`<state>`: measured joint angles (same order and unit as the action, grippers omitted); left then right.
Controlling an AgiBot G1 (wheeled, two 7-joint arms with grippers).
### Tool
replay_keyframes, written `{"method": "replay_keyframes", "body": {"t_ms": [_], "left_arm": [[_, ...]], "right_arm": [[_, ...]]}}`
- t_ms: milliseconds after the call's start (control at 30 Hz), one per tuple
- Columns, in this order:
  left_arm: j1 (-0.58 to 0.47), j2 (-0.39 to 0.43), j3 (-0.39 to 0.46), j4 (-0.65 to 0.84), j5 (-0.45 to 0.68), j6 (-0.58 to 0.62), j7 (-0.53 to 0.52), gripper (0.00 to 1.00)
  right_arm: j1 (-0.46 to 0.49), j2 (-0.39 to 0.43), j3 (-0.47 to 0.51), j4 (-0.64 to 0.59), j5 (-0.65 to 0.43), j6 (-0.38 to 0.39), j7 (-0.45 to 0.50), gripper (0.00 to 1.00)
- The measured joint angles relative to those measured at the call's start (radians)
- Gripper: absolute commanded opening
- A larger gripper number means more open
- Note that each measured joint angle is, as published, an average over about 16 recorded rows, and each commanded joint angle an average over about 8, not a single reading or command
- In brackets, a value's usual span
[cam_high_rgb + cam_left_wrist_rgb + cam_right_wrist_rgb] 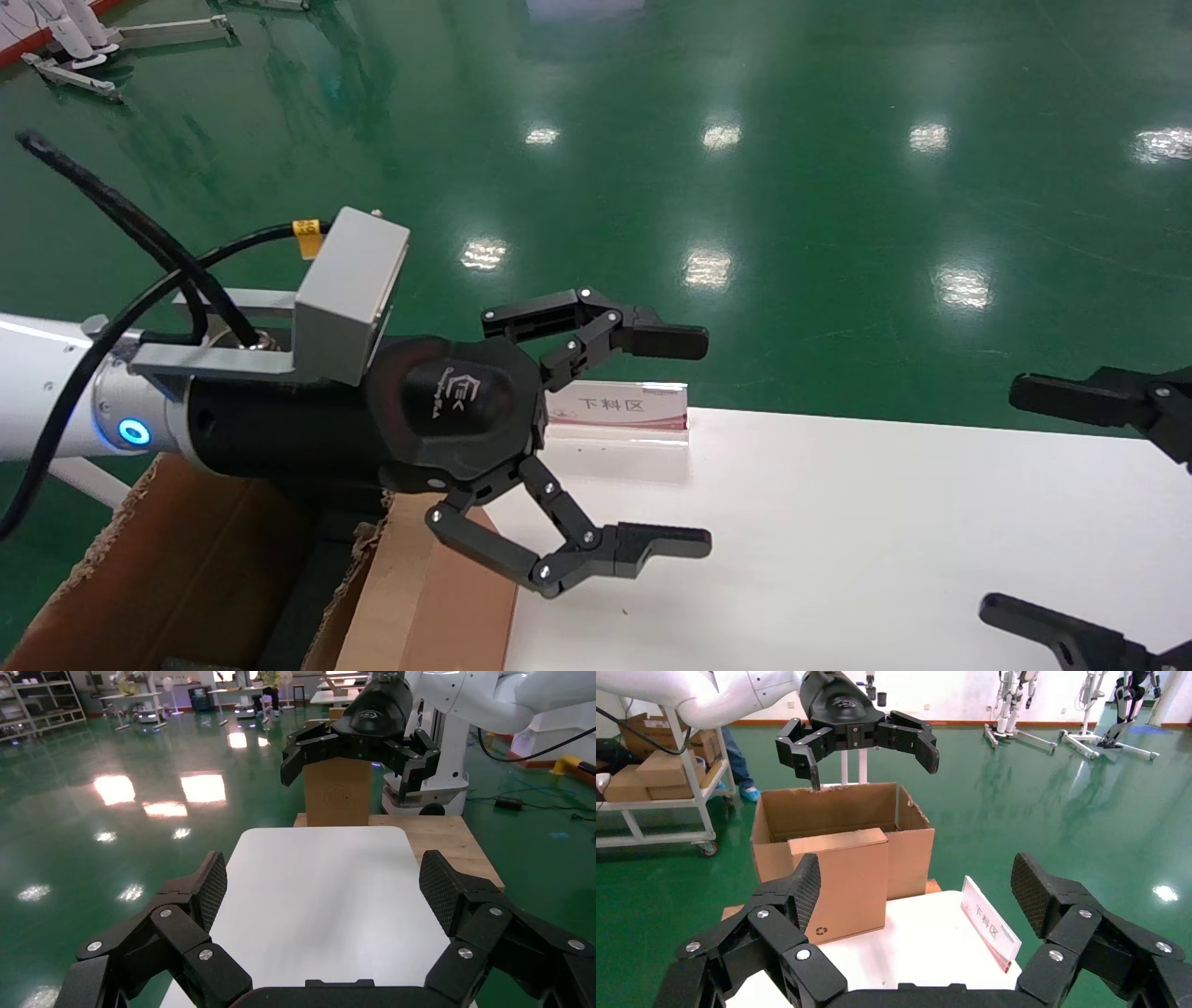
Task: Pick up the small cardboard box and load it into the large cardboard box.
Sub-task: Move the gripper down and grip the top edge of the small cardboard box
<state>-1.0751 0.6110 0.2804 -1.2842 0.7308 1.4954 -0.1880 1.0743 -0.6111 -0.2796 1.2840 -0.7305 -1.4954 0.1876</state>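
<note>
The small cardboard box [842,881] stands upright at the left end of the white table [838,540], against the large cardboard box [909,846]. In the head view its smooth light-brown side [447,606] shows beside the large box's ragged wall [186,559]. My left gripper [694,440] is open and empty. It hovers above both boxes, also in the right wrist view [866,766]. My right gripper [1034,508] is open and empty over the table's right part, apart from the small box [917,888].
A clear sign holder with a red-edged label [619,405] stands at the table's far edge. Green floor lies beyond. A cart with cartons [652,776] stands behind the large box. Another brown box [337,797] stands on a wooden surface past the table's right end.
</note>
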Motion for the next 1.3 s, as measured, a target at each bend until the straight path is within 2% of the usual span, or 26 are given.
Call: {"method": "replay_keyframes", "body": {"t_ms": [900, 1300], "left_arm": [[0.001, -0.001, 0.003, 0.001, 0.005, -0.003, -0.002, 1.00], [-0.031, -0.020, 0.065, 0.003, 0.081, -0.039, -0.062, 1.00]], "right_arm": [[0.000, 0.000, 0.000, 0.000, 0.000, 0.000, 0.000, 1.00], [0.000, 0.000, 0.000, 0.000, 0.000, 0.000, 0.000, 1.00]]}}
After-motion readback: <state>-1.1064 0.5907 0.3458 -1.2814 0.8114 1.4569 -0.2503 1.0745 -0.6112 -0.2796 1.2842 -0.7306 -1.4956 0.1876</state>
